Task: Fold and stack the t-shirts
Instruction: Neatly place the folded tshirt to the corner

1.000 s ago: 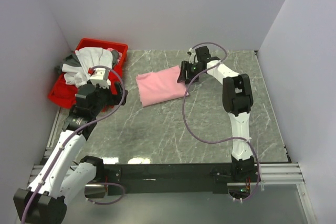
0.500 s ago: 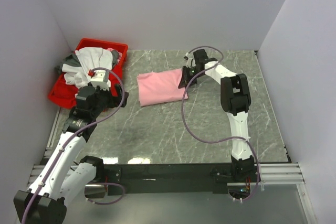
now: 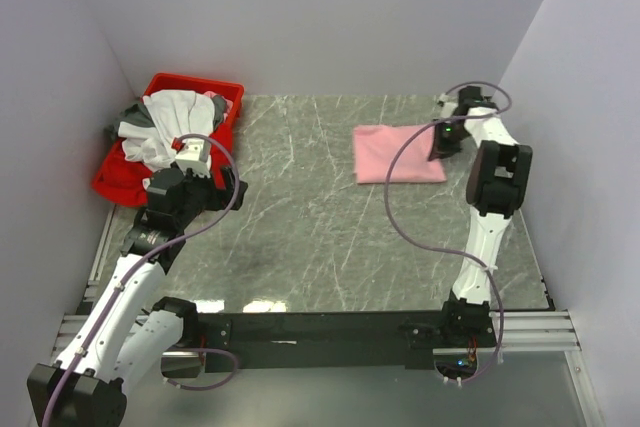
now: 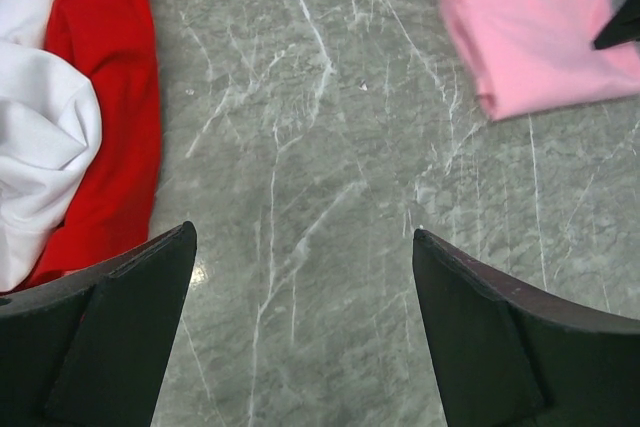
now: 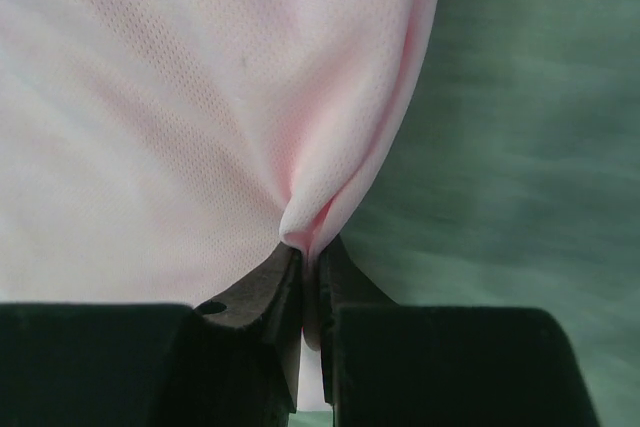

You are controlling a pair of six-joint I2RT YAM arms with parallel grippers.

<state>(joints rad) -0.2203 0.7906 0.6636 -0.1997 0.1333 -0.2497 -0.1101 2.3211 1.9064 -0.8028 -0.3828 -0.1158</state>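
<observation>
Your two arms: white shells, black joints, purple cabling.
On your left arm (image 3: 126,287) and right arm (image 3: 478,239), smooth white link covers sit between blocky black joint housings, and a thin purple cable (image 3: 386,197) runs in loose loops along each. Both are bolted to a black rail (image 3: 320,329) on silver framing. Your left gripper (image 4: 302,237) has broad, matte black wedge fingers. Your right gripper (image 5: 308,257) has dark fingers, one pierced by a small round hole.

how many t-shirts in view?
4 that I can separate: pink t-shirt folded on the table, pinched by the right tool; white t-shirt, dark grey t-shirt and red t-shirt heaped in the red bin. More may be buried.
</observation>
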